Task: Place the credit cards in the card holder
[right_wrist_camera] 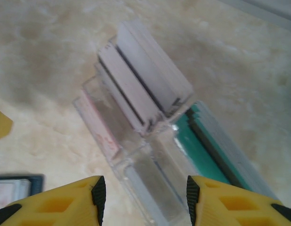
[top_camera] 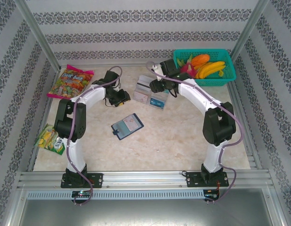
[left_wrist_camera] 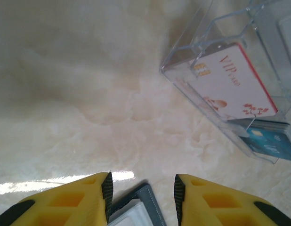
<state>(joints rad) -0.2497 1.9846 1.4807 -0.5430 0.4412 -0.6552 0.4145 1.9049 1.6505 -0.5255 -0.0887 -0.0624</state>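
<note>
Grey-patterned wallpaper closes in three sides of a cream, marble-look bench (top_camera: 183, 141). Toward its far middle stands a clear plastic tiered stand (top_camera: 150, 92), and everything else is placed from it.

The credit cards (top_camera: 141, 97), thin plastic rectangles, sit in the stand's slots. A white card (left_wrist_camera: 230, 80) printed "VIP" with a red edge leans on the low front step, with a blue card (left_wrist_camera: 272, 141) beside it. A packed row of grey-white cards (right_wrist_camera: 145, 89) stands upright on a higher step, with teal cards (right_wrist_camera: 206, 136) next to them.

The card holder (top_camera: 127, 126), a small dark navy square wallet, lies flat on the bench. It is nearer the arm bases than the stand, a little to its left and apart from it, with a pale panel facing up.

Just left of the stand, the left jaws hang part open. A navy corner of the card holder shows low between their yellow fingers (left_wrist_camera: 65, 202), and nothing looks gripped. At the stand's far right side, the right jaws hover part open with nothing between their yellow fingers (right_wrist_camera: 239, 202).

Beyond the stand to its right sits a teal mesh basket (top_camera: 230, 70) holding yellow bananas (top_camera: 211, 69) and other fruit. Well to the stand's left lies a bright sweets bag (top_camera: 70, 82).
</note>
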